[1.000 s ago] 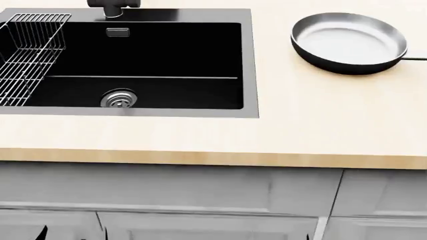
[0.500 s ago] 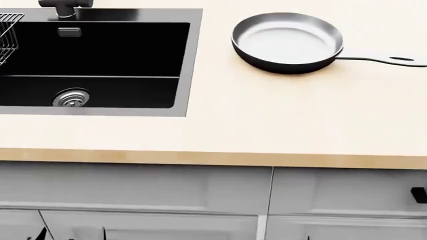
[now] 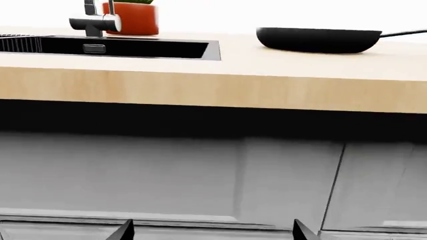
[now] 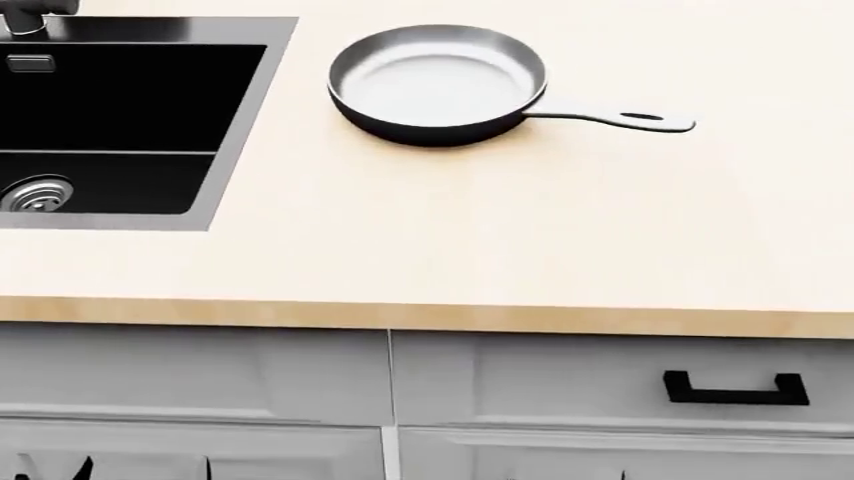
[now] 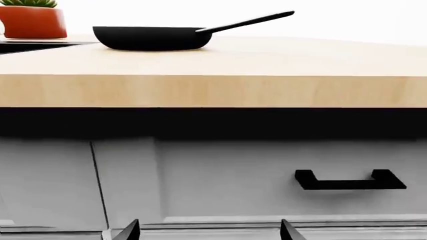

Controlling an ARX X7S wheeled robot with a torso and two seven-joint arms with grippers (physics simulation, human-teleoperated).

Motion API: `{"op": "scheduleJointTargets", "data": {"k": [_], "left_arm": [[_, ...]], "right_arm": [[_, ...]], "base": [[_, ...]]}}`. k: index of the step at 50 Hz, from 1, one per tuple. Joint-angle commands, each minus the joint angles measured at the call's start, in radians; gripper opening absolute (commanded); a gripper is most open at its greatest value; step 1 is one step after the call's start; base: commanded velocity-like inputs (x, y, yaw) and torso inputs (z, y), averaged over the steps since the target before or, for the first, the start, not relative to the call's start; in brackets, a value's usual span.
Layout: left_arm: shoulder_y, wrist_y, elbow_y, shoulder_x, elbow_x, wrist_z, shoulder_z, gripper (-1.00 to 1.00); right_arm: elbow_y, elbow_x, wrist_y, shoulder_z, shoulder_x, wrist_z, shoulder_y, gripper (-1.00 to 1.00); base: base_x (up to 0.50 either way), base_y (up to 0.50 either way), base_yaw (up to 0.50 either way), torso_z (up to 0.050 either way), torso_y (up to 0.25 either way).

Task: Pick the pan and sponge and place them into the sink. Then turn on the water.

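On the pale wooden countertop (image 4: pixel 561 230), the round shallow frying pan with a black outside and a pale grey-silver inside (image 4: pixel 437 80) sits upright, its long thin handle (image 4: pixel 607 117) pointing away from the large rectangular black sink (image 4: pixel 240 130) that is set into the counter to its left in the head view. Pan and sink are apart, with a strip of bare wood between them. The round silver drain (image 4: pixel 36 194) lies on the basin floor at the view's left edge. Behind the sink, the left wrist view shows the grey faucet base (image 3: pixel 95 22) and an orange-red plant pot (image 3: pixel 131 18). Below the counter run grey cabinet fronts (image 4: pixel 200 375), one with a black bar handle (image 4: pixel 735 389). Both grippers hang low before the cabinets: only dark fingertip points of the left gripper (image 3: pixel 211 231) and the right gripper (image 5: pixel 211 231) show, set well apart and holding nothing.
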Motion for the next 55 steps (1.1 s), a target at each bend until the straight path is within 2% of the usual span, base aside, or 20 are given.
{"op": "scheduleJointTargets", "data": {"k": [1, 9, 21, 55], "left_arm": [[-0.002, 0.001, -0.002, -0.015, -0.003, -0.019, 0.016, 1.0], [-0.008, -0.016, -0.006, -0.027, 0.022, -0.044, 0.037, 1.0], [-0.008, 0.001, -0.01, -0.026, -0.028, -0.045, 0.026, 1.0], [-0.011, 0.021, -0.012, -0.056, -0.028, -0.064, 0.069, 1.0]], "right_arm": [[0.0, 0.008, -0.007, -0.015, 0.009, 0.019, 0.001, 1.0], [0.004, 0.013, -0.003, -0.023, 0.016, 0.03, 0.004, 1.0], [0.005, 0.021, 0.0, -0.034, 0.025, 0.046, 0.005, 1.0], [0.015, 0.028, 0.006, -0.066, 0.049, 0.078, 0.015, 1.0]], "base": [[0.0, 0.0, 0.0, 0.0, 0.0], [0.0, 0.0, 0.0, 0.0, 0.0], [0.0, 0.0, 0.0, 0.0, 0.0], [0.0, 0.0, 0.0, 0.05, 0.0]]}}
